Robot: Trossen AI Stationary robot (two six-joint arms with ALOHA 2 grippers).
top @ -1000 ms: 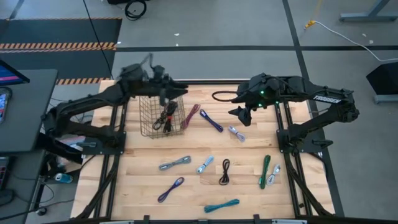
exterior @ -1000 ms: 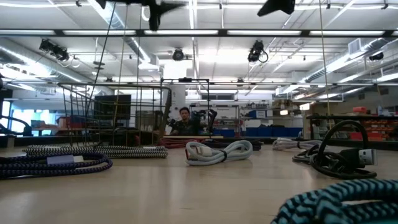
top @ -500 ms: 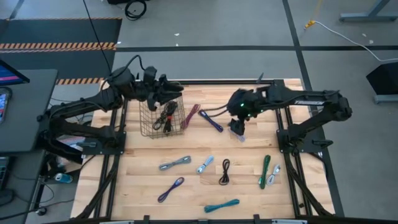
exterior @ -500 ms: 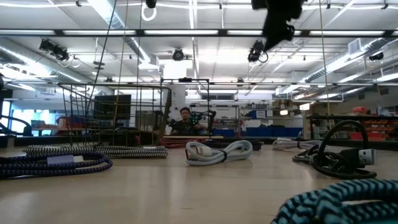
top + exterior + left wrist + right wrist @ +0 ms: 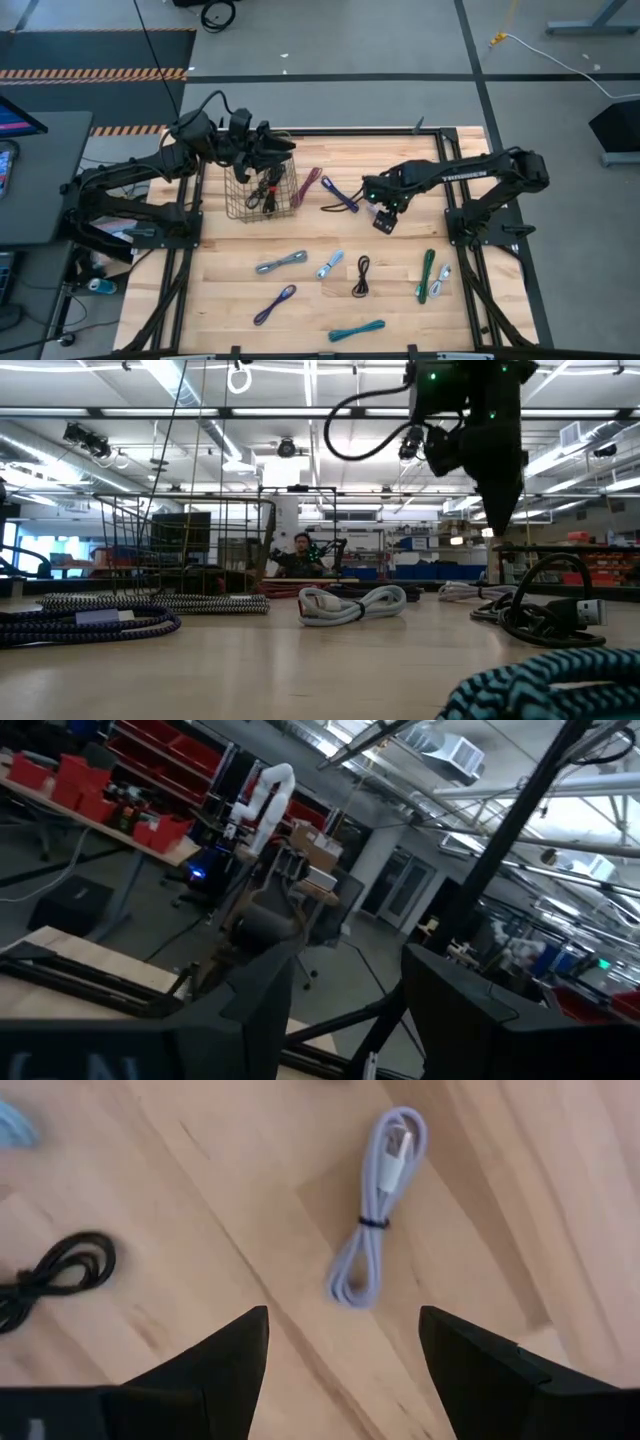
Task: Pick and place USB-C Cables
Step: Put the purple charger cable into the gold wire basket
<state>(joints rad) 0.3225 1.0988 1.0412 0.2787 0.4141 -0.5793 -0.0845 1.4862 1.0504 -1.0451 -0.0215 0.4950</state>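
Bare wooden tabletop (image 5: 230, 1230) surrounds the pale lilac looped cable (image 5: 375, 1220) on every side, leaving open approach room. The nearest obstacle, a dark blue coiled cable (image 5: 50, 1275), lies close by. The wire mesh basket (image 5: 262, 190) stands farther off.

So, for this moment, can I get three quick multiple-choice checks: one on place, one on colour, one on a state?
1. Where does the wire basket stand?
A. Beside the right arm's base
B. Under the left gripper, on the table's left side
C. At the table's near edge

2. What colour is the cable lying just ahead of the right gripper?
A. Teal
B. Green
C. Pale lilac

3. How do the right gripper's jaws stand?
A. Open, holding nothing
B. Shut on a cable
C. Shut and empty

Key: 1 B, the high view shows the basket below the left gripper. 2 C, the right wrist view shows the pale lilac cable on the wood. 3 A, both fingers stand apart with bare wood between them.
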